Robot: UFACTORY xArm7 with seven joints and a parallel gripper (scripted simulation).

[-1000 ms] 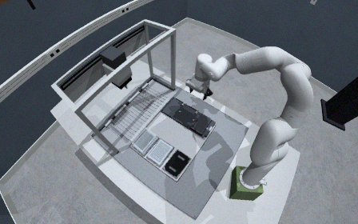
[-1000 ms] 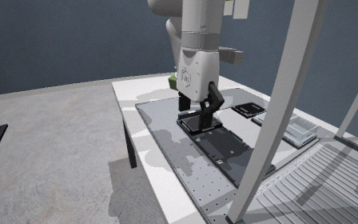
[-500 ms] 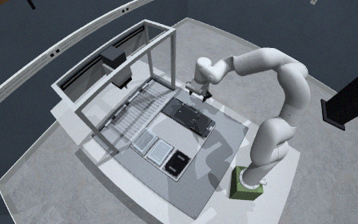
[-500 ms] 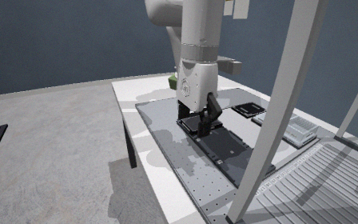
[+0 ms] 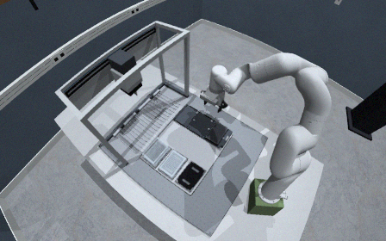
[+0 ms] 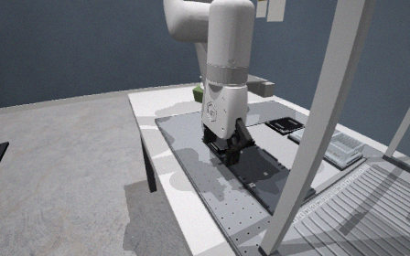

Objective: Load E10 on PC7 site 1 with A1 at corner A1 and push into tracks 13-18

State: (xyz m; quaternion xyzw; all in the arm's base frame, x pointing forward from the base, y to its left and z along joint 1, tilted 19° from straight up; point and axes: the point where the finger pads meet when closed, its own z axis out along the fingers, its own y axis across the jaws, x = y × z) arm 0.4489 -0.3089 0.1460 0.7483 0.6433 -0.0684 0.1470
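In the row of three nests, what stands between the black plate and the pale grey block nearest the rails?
A flat white well plate sits between them; the top view shows it plainly.

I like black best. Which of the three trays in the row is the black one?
The end tray nearest the arm's green base. The other two are pale grey.
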